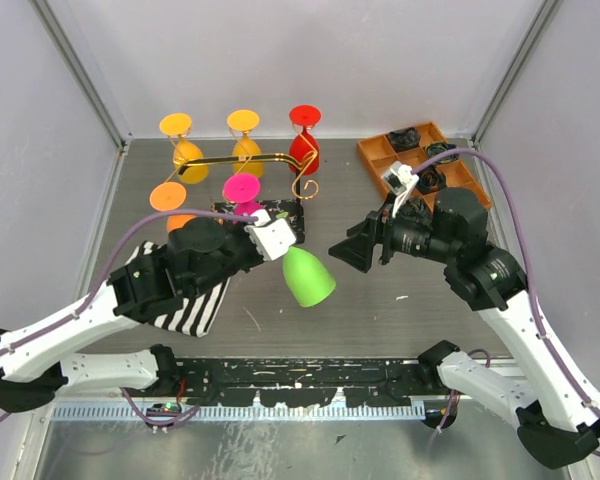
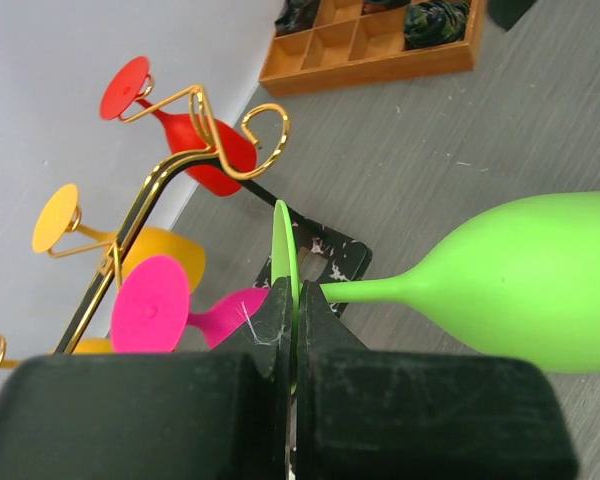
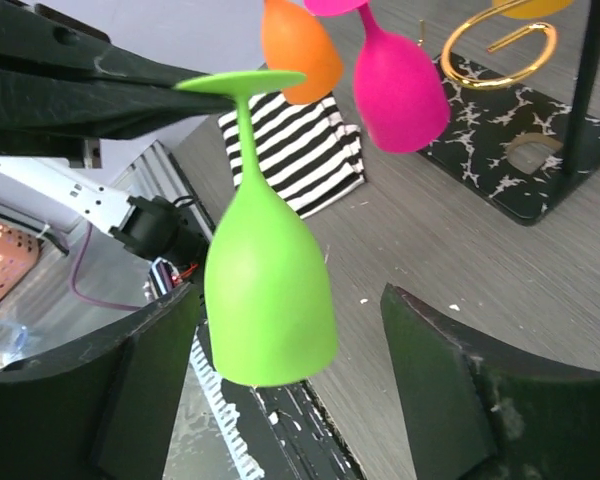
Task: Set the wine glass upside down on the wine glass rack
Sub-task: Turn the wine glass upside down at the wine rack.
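The green wine glass (image 1: 308,278) hangs upside down above the table, bowl downward. My left gripper (image 1: 280,235) is shut on the edge of its flat foot (image 2: 282,250), with the stem and bowl (image 2: 540,280) sticking out to the side. My right gripper (image 1: 345,250) stands open, facing the bowl (image 3: 270,290); its fingers (image 3: 450,380) are still a little short of it. The wine glass rack (image 1: 230,160) stands behind with its gold bar and scroll hooks (image 2: 160,180) on a marbled base (image 3: 520,150). It carries yellow, orange, red (image 1: 303,150) and pink (image 1: 242,188) glasses.
An orange compartment tray (image 1: 420,160) with dark items sits at the back right. A black-and-white striped cloth (image 1: 190,305) lies under my left arm. The pink glass (image 3: 400,90) and an orange one (image 3: 298,50) hang close to the green glass's foot.
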`<state>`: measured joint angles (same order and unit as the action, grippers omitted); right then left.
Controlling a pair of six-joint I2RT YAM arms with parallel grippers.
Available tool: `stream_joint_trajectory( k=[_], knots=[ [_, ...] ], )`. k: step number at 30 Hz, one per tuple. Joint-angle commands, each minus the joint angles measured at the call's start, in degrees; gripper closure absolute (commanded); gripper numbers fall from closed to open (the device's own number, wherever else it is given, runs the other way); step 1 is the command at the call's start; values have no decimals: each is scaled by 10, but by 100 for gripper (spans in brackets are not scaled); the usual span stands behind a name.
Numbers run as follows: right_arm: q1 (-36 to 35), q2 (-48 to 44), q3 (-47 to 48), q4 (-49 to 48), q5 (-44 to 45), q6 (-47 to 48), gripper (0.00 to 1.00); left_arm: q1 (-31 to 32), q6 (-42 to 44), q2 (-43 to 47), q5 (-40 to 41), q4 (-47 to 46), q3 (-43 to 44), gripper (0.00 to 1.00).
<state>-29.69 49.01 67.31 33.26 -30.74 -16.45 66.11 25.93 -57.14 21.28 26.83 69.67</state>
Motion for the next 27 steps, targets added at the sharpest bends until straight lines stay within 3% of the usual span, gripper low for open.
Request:
stream_joint_trajectory(
  k=[1,11,16,24,27],
  knots=[
    [-3,22,17,-68,-48,-9,23,0,28,-25,-33,-30,36,100],
    [-28,44,-6,-124,-24,-50,31,1,42,-50,-52,-54,48,100],
    [-79,70,-6,-128,33,-38,31,1,47,-55,-58,-57,56,100],
    [-96,95,-13,-148,58,-31,32,2,48,-49,-67,-71,31,100],
    [-98,105,-18,-153,58,-27,38,2,46,-49,-71,-71,28,100]
  ],
)
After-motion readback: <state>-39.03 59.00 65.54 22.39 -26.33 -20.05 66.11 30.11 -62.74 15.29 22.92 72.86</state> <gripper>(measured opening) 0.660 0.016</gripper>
